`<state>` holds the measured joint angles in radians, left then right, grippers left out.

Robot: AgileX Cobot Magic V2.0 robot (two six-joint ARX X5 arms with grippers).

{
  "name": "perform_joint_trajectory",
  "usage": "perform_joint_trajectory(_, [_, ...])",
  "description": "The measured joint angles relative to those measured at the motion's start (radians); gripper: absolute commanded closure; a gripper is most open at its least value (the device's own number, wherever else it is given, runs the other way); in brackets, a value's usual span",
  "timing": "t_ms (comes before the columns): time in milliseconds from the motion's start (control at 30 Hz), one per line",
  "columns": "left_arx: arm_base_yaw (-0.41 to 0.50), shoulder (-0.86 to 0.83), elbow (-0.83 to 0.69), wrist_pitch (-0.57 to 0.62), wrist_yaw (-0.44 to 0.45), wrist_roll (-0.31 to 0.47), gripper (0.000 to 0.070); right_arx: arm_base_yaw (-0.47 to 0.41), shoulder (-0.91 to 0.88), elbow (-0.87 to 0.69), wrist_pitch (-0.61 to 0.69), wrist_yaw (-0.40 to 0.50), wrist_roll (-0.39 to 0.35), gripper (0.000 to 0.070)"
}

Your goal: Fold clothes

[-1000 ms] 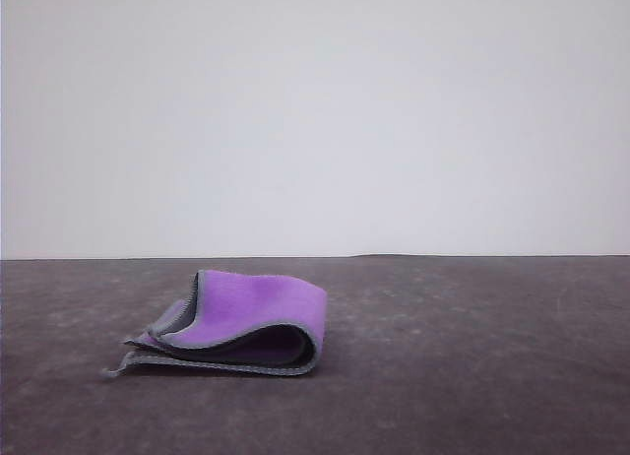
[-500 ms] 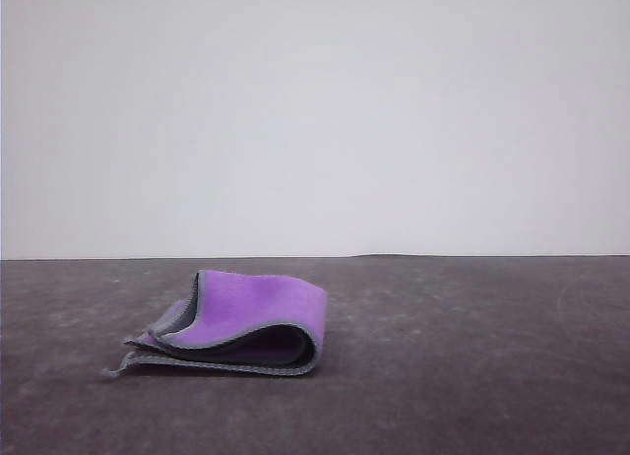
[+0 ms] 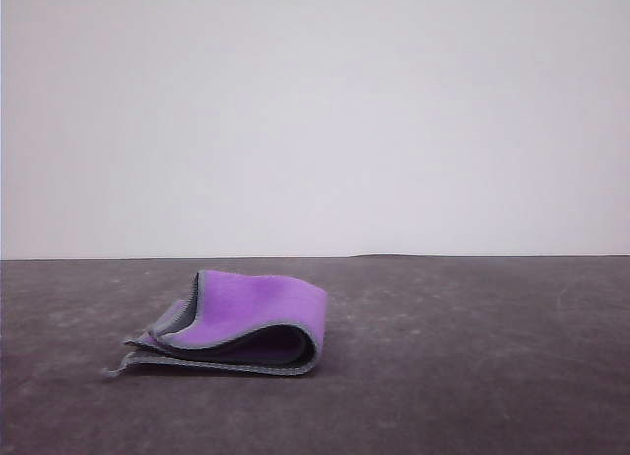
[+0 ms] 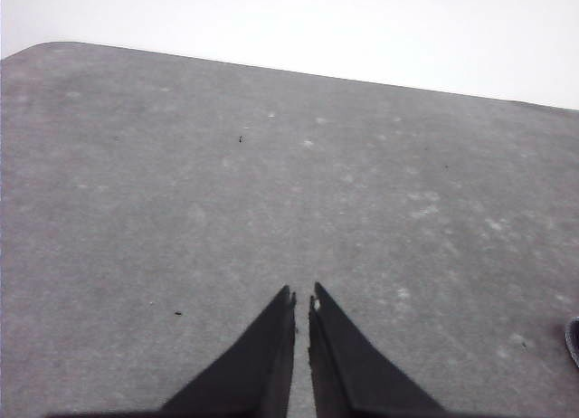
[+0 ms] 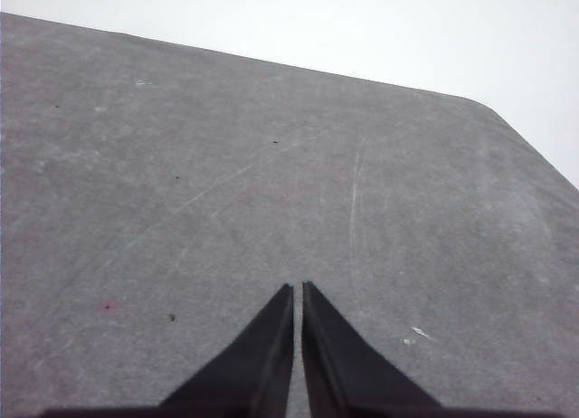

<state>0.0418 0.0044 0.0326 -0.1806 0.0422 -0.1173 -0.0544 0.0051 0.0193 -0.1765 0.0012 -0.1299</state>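
Clothes point(image 3: 241, 327): one small cloth lies folded on the dark grey worktop point(image 3: 472, 376), left of centre in the front view. Its purple face is outward on top, shadowed purple shows inside the fold, and a light grey stitched hem runs along the edges. The rounded fold faces right; the loose layered edges point left, with one corner trailing on the surface. No writing or label can be read on it. A plain pale wall stands behind the worktop.

Left gripper point(image 4: 301, 302): clenched, tips nearly touching, nothing between them, above bare, speckled worktop. Right gripper point(image 5: 298, 293): likewise clenched and holding nothing, above scratched worktop surface.
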Motion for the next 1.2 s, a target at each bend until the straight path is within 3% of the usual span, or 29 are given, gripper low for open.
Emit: perform_joint_trajectory(1200, [0.0,0.0,0.0,0.0,0.0,0.0,0.0684,0.0,0.0,-0.002,0.009,0.0,0.0,0.069])
